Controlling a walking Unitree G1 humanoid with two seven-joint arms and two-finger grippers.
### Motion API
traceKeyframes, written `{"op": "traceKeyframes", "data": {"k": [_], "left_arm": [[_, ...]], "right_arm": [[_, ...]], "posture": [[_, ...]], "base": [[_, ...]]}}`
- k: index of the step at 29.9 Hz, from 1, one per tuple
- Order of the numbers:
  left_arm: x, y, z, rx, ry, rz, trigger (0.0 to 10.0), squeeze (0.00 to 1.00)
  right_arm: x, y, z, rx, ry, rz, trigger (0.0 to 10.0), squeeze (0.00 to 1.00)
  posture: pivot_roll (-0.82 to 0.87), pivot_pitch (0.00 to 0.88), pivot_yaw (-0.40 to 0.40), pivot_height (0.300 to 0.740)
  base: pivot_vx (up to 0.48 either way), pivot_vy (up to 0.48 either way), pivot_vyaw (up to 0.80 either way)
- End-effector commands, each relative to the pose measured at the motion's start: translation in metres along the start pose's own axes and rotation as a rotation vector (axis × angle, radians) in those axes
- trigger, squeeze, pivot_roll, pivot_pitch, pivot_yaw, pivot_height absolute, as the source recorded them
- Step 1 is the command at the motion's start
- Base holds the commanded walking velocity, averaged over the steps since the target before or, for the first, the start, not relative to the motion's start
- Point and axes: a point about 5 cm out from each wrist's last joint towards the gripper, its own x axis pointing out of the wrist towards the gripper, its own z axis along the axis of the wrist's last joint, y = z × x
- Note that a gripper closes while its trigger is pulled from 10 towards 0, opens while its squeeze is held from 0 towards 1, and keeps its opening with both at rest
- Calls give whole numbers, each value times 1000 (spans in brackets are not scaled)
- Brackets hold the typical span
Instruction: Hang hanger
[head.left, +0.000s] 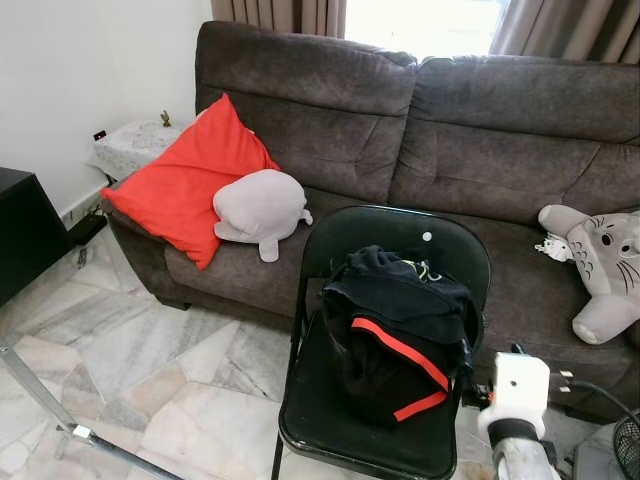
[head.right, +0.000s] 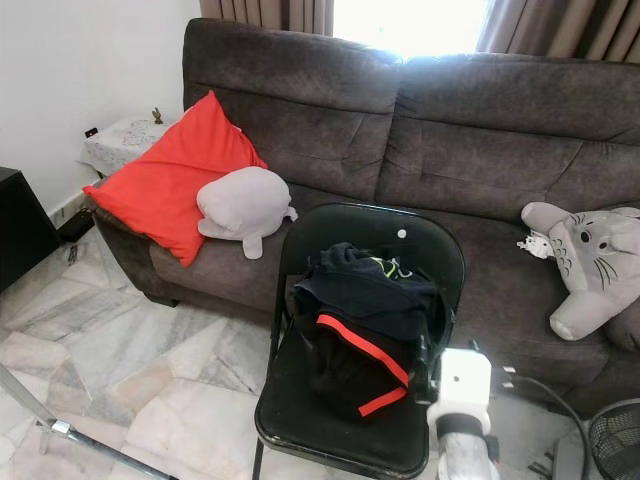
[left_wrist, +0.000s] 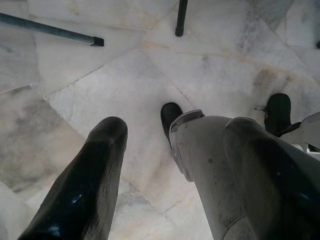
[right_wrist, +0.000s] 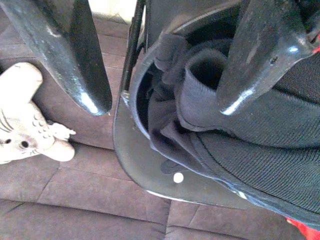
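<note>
While the right pincer (right_wrist: 160, 65) hovered spread beside the black-and-red garment (head.left: 400, 330) on the black folding chair (head.left: 330, 420), the left pincer (left_wrist: 175, 175) seemingly hung apart.

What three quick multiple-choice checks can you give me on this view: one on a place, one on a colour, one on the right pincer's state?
1. The dark garment lies:
A. on the folding chair
B. on the sofa
C. on the floor

2. The big cushion on the sofa is:
A. grey
B. red
C. blue

3. The right pincer is:
A. shut on the garment
B. shut, holding nothing
C. open by the chair back

Answers: 1 A, it is heaped on the seat. 2 B, red against the grey plush. 3 C, its fingers stand apart in the right wrist view.
</note>
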Motion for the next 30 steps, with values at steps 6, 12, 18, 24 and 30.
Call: {"op": "traceKeyframes", "data": {"k": [6, 12, 18, 24, 30], "left_arm": [[0, 2, -3, 16, 17, 6, 10000, 0], [0, 1, -2, 21, 19, 5, 10000, 0], [0, 1, -2, 25, 18, 2, 10000, 0], [0, 1, -2, 25, 15, 2, 10000, 0], [-1, 3, -6, 25, 20, 5, 10000, 0]], "right_arm": [[-1, 9, -5, -9, 74, 21, 10000, 0], [-10, 9, -8, -5, 87, 3, 10000, 0], [-13, 10, -13, -22, 112, -5, 10000, 0], [0, 6, -6, -29, 103, -30, 10000, 0], [7, -3, -4, -42, 96, -55, 10000, 0]], "posture": [[49, 9, -8, 740], [46, 8, -5, 740], [44, 6, -5, 740], [56, 0, -10, 740], [60, 0, -10, 740]], "base": [[0, 0, 0], [0, 0, 0], [0, 0, 0], [0, 0, 0], [0, 0, 0]]}}
